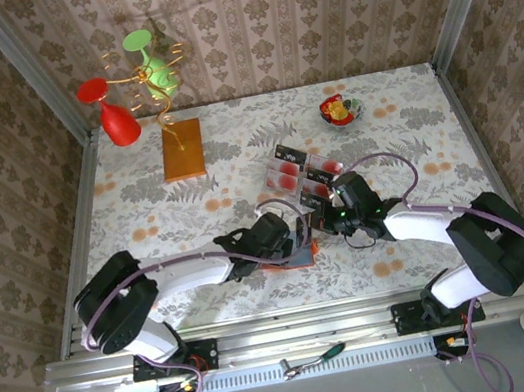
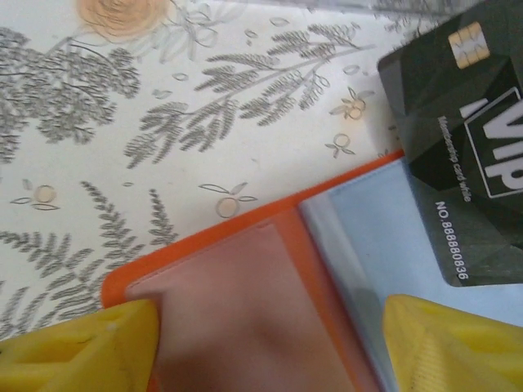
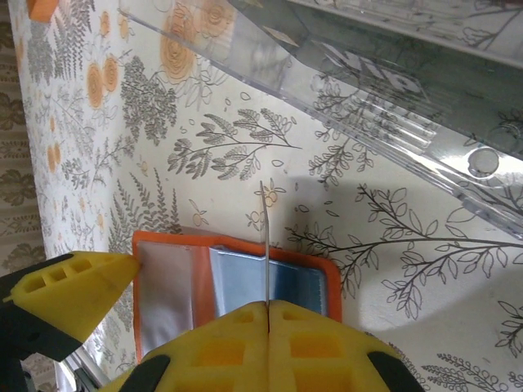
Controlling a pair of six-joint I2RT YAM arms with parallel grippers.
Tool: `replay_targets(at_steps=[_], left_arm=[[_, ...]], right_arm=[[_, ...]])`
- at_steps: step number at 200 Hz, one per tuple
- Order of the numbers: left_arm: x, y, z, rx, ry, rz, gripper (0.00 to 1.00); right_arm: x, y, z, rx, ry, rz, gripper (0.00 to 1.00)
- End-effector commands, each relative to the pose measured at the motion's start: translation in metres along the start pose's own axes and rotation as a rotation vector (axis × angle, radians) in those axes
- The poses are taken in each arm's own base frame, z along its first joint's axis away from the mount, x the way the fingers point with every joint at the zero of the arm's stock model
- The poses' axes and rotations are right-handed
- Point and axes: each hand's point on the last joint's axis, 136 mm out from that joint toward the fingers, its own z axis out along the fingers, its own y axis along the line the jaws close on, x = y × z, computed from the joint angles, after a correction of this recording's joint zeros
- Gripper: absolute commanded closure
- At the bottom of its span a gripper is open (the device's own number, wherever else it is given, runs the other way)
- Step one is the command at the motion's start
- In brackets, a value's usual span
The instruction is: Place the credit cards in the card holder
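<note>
left gripper (image 2: 270, 335): jaws apart over open holder (image 2: 237, 278) | right gripper (image 3: 267, 314): clamped on 1 card (image 3: 265, 237), over holder's blue half | holder: flat on table (image 1: 142, 207), 6 o'clock of tray (image 1: 301, 174) | other cards (image 1: 286, 164): in tray

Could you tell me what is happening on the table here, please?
The two arms are loading an open orange card holder. The right gripper is shut on a black credit card and holds it over the holder's grey-blue side. The card does not look tucked in yet. The left gripper is open astride the holder, moving above it. More cards lie in the clear tray just behind.
</note>
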Motion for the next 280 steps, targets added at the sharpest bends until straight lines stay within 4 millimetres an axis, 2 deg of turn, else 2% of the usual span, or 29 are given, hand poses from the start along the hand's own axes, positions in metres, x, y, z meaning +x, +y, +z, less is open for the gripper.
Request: replay_targets(at_steps=[1,40,95,144,179,182,190,280], left_arm=[[-0.003,0.005,-0.009,0.016,-0.004,-0.047,0.26],[-0.001,0.017,-0.013,0.004,-0.002,-0.071,0.26],[0.02,0.036,-0.014,-0.043,0.033,-0.082,0.26],[0.038,0.054,-0.019,-0.099,0.057,-0.087,0.26],[0.047,0.059,-0.02,-0.105,0.059,-0.102,0.26],[0.047,0.06,-0.019,-0.105,0.06,-0.102,0.26],[0.049,0.06,-0.018,-0.108,0.065,-0.1,0.26],[0.06,0.068,-0.015,-0.14,0.068,-0.134,0.26]], right_arm=[[0.003,0.006,-0.009,-0.024,0.008,-0.012,1.0],[0.004,0.015,-0.014,-0.058,0.008,-0.009,1.0],[0.008,0.03,-0.018,-0.119,0.017,-0.008,1.0],[0.021,0.046,-0.01,-0.169,0.031,-0.054,1.0],[0.026,0.047,-0.001,-0.18,0.021,-0.077,1.0],[0.029,0.041,0.005,-0.163,0.031,-0.071,1.0],[0.029,0.04,0.007,-0.162,0.026,-0.076,1.0],[0.022,0.035,0.01,-0.151,-0.062,-0.104,1.0]])
